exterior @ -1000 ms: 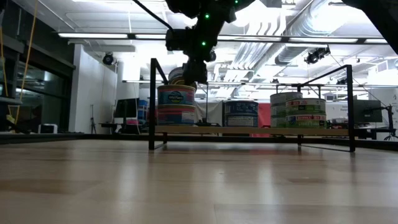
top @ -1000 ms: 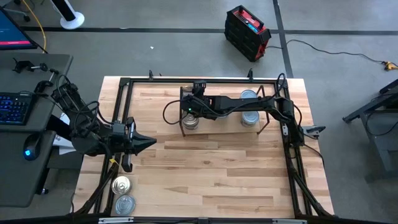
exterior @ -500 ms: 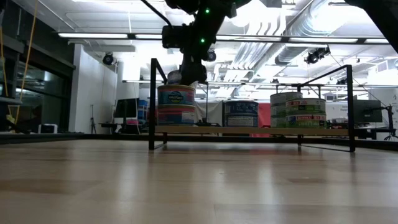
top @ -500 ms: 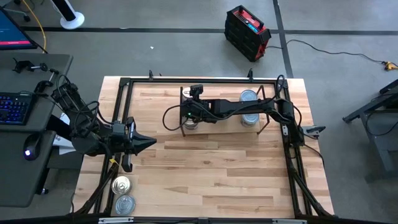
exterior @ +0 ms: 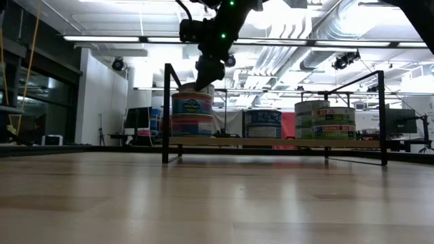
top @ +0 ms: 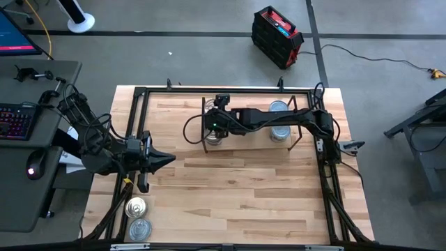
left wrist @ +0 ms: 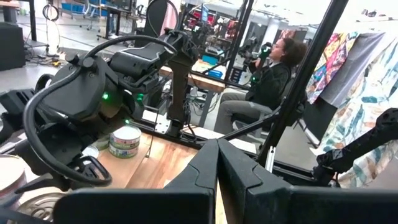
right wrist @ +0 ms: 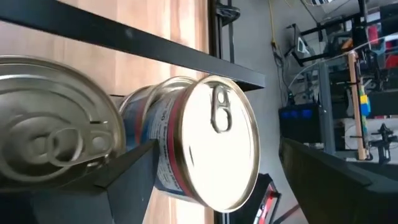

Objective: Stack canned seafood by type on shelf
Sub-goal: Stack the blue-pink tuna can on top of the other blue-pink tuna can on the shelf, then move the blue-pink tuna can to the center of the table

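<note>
Two matte black jointed arms, the left arm (top: 97, 143) and right arm (top: 279, 120), carry looping black cables, small green indicator lights and tapered dark fingers (left wrist: 205, 180)

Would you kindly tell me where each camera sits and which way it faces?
High view: overhead, straight down; both arms, shelf.
Low view: table height, level; right gripper over the blue tin stack.
Left wrist: looks past shut left gripper toward the right arm.
Right wrist: over the tin stack, fingers open.
Shared: that stack.

Black-and-red case (top: 277, 36) on floor; keyboard (top: 15, 120), mouse (top: 31, 171) on desk (top: 35, 77).
</note>
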Motion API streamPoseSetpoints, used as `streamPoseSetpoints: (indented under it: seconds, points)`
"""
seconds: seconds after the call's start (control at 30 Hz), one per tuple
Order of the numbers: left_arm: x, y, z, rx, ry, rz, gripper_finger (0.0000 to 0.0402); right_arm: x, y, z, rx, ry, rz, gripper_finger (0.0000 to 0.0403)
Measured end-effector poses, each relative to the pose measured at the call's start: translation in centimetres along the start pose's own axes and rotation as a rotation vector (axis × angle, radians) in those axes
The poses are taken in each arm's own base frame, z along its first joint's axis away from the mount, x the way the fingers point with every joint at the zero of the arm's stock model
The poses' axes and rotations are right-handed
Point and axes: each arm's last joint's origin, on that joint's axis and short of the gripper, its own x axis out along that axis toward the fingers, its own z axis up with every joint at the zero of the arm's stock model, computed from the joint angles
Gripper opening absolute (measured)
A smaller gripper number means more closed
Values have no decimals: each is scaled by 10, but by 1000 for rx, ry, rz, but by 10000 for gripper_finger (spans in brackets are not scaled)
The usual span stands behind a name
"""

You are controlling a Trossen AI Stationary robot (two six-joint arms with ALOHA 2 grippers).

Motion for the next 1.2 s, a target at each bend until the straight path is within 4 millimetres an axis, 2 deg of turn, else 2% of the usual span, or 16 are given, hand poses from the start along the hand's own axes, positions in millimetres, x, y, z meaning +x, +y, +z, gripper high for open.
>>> streamPoseSetpoints:
  seconds: [0.3,0.47,0.57,0.67,0.77,0.87,0.93,1.03,1.2]
  points:
    - [0,0,-1,-6,7,3,0,2,-6,3,64,-33,-28,322]
    - [0,1,-2,-19,15,6,0,-3,-5,-1,22,9,-19,322]
    - [0,2,-4,-28,30,12,0,-22,-10,-8,26,44,11,321]
    - [1,5,-13,-31,84,46,0,-47,-18,-21,111,102,88,321]
    - [11,9,-29,-50,151,125,0,-70,-23,-41,194,225,183,321]
    - [26,7,-45,-91,204,179,0,-90,-24,-62,234,354,201,321]
    - [39,2,-57,-132,267,167,0,-103,-17,-75,275,371,228,321]
    - [54,-6,-84,-174,486,99,0,-124,4,-96,386,351,292,321]
    - [48,-10,-120,-304,861,146,0,-151,51,-135,647,312,380,321]
